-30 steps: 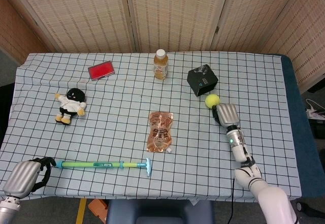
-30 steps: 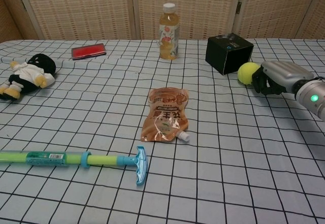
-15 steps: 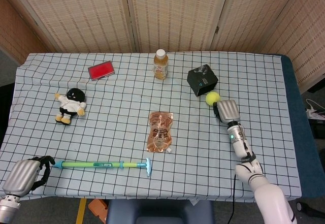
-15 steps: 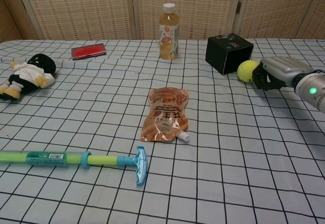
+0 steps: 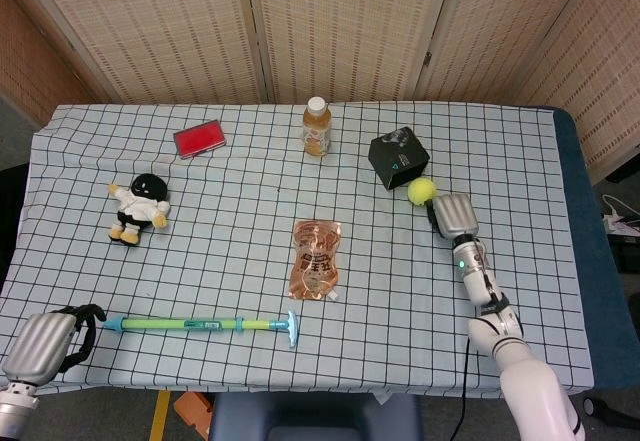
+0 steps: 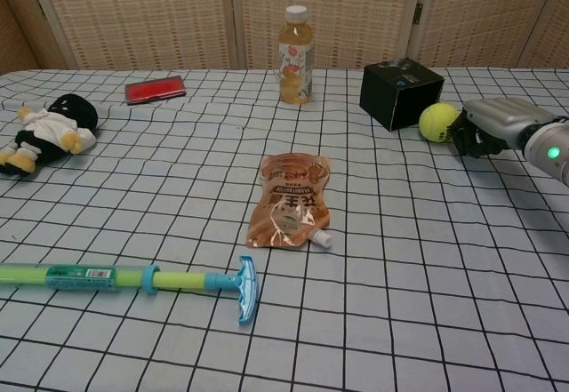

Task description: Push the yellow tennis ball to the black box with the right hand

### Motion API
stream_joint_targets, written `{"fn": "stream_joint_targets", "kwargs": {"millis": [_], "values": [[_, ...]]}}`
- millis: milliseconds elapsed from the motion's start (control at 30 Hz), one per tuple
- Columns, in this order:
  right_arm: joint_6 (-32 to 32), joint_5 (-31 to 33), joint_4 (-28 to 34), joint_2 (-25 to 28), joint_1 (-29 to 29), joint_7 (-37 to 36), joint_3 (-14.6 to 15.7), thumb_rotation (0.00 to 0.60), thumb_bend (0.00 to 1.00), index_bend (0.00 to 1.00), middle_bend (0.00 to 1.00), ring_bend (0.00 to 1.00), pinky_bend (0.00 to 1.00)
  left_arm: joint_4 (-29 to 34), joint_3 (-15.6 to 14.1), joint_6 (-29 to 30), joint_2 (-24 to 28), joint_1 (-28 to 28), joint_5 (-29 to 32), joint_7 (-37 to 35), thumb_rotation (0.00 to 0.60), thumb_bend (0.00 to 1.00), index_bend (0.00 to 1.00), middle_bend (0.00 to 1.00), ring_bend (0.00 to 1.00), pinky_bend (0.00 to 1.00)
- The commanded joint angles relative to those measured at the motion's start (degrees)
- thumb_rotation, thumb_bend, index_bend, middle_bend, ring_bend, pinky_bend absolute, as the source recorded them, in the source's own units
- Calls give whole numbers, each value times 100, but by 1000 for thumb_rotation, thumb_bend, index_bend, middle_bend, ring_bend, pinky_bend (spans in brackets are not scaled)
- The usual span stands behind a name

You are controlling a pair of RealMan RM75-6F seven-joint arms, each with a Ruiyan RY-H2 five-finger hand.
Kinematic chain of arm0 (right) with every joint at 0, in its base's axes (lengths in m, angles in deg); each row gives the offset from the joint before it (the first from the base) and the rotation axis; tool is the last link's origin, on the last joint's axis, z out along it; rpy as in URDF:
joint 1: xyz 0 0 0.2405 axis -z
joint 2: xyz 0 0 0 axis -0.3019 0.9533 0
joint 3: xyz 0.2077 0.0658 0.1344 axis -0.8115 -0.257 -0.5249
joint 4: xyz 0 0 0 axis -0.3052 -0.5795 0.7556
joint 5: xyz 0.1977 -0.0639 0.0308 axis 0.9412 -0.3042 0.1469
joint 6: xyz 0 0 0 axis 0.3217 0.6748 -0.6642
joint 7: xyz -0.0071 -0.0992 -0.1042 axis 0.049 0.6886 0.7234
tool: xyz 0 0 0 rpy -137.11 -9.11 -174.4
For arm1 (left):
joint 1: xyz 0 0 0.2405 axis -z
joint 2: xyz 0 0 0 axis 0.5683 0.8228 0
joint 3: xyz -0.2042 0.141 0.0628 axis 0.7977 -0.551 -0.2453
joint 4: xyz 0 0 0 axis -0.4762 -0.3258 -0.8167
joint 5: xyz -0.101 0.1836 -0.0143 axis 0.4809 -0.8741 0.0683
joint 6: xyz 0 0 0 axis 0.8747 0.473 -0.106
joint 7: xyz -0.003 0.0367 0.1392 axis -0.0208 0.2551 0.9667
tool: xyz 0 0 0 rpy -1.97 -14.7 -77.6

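Where the checked table [image 5: 250,161] reaches right of centre in the head view, sits the yellow tennis ball [image 5: 420,190], just beside the lower right corner of the black box [image 5: 398,158]; whether touching it, cannot tell. Pressed against the ball's lower right side, the right hand [image 5: 450,214], fingers curled in on nothing, dark fingertips [image 6: 468,136] against the ball in the chest view. At the lower left corner of the head view rests the left hand [image 5: 42,343], fingers curled, dark fingertips close to the end of a green and blue stick [image 5: 200,324]; not holding it. Near the middle lies an orange pouch [image 5: 316,258]; above it, at the upper centre, stands a juice bottle [image 5: 316,127]. At upper left lies a red case [image 5: 199,138], and below it a small plush doll [image 5: 139,204]
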Motion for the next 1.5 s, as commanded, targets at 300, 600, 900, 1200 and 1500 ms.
{"fn": "stream_joint_targets", "kwargs": {"millis": [300,600,900,1200,1500], "values": [[-169,6,-162,-7,-105,-9,6,600,1000,992,926,756,1000,-1,22,-39,-11,10,93,49,600,582,441,502,505,606],[-156,-8,-296,-35,-178,4,15,600,1000,974,925,744,1000,2,40,-18,-19,5,122,85,600,583,441,502,505,607],[-137,-37,-361,-77,-210,-12,43,600,1000,965,925,729,1000,1,46,-1,-22,-2,133,111,600,582,441,502,505,607],[-58,-40,-404,-114,-227,-68,41,600,1000,823,836,633,911,-5,53,-29,-32,8,168,135,600,583,441,502,505,607],[-6,-77,-390,-132,-223,-213,76,600,1000,608,646,509,818,-5,60,-61,-33,20,207,132,600,582,441,502,505,607]]}}
